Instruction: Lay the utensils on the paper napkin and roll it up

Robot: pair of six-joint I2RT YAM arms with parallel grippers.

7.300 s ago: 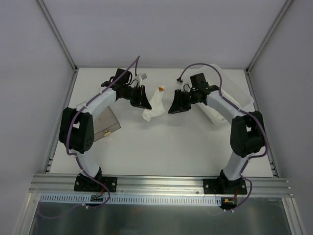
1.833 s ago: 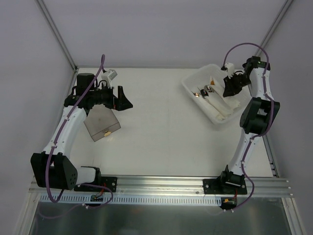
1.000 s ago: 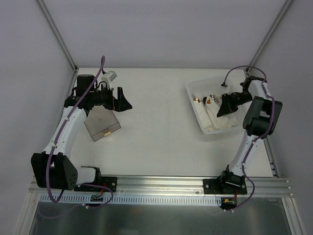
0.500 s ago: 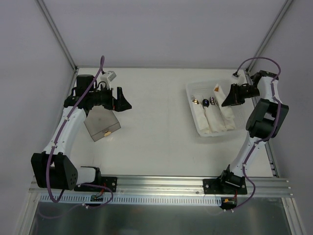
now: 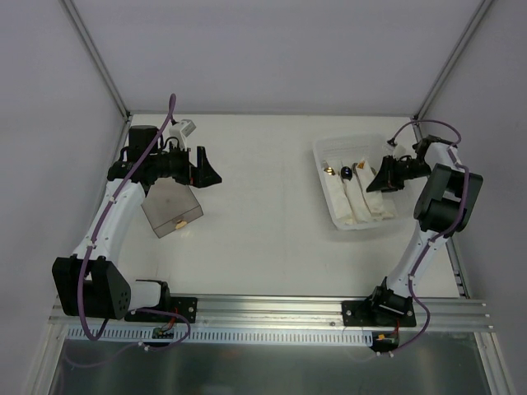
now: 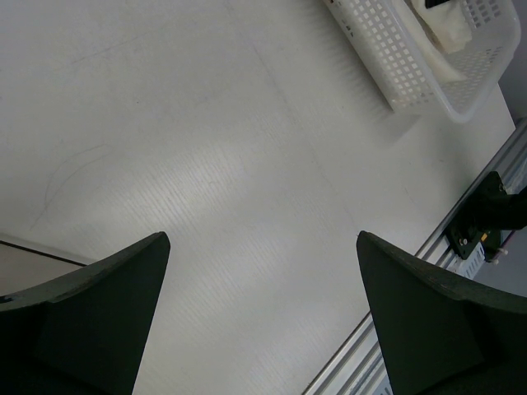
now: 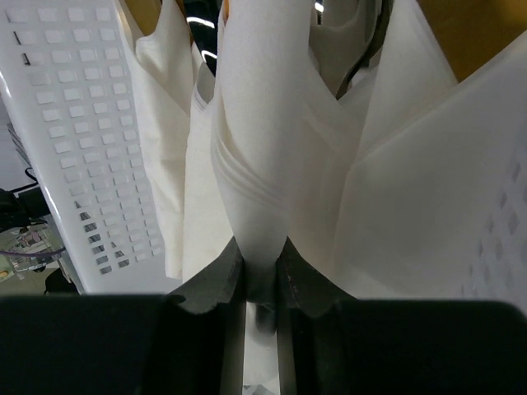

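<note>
My right gripper point(image 5: 380, 178) hangs over the white tray point(image 5: 339, 220) at the right, shut on a rolled paper napkin point(image 7: 259, 148). The wrist view shows both fingers point(image 7: 210, 284) pinching the roll's lower end, with my gripper point(image 7: 262, 267) pointing into the tray. Other white rolls point(image 5: 362, 202) lie beside it in the tray. Orange utensil ends point(image 7: 461, 29) peek out at the top of the rolls. My left gripper point(image 5: 212, 175) stands open over bare table at the left, far from the tray; nothing is between its fingers point(image 6: 107, 304).
A smoky clear box point(image 5: 171, 208) lies under the left arm. Small dark and shiny bits point(image 5: 346, 172) sit at the tray's far end. The tray's perforated wall point(image 7: 66, 123) is close on the left of the held roll. The metal rail point(image 6: 461, 239) runs along the near edge.
My right gripper has swung from the middle of the table right and down over the tray, and now holds the roll. The tray shifted slightly. The left arm has moved up and left, and its gripper has opened.
</note>
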